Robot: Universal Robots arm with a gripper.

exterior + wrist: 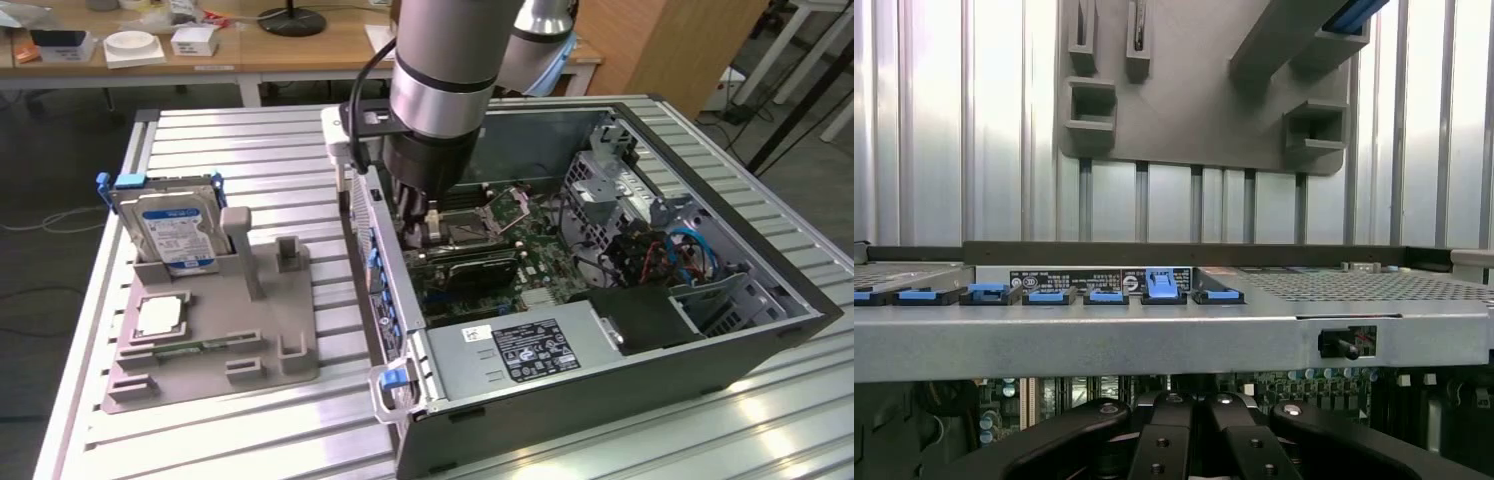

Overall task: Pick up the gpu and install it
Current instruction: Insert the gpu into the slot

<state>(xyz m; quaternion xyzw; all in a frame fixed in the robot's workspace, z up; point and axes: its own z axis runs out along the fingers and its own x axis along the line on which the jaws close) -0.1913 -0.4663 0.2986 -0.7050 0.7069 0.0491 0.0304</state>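
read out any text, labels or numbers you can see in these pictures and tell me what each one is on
No text reads clearly enough to quote.
Blue-and-white label on the boxy silver hard drive: print too small to read.
Black sticker and white sticker on the grey metal power supply: too small to read.
Black strip label with white print on the grey computer case rim, between the blue clips: blurred, unreadable.

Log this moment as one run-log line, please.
stage: install | tool: lowered inside open computer case, over motherboard | gpu: cannot be made out | hard drive: upright in gray fixture
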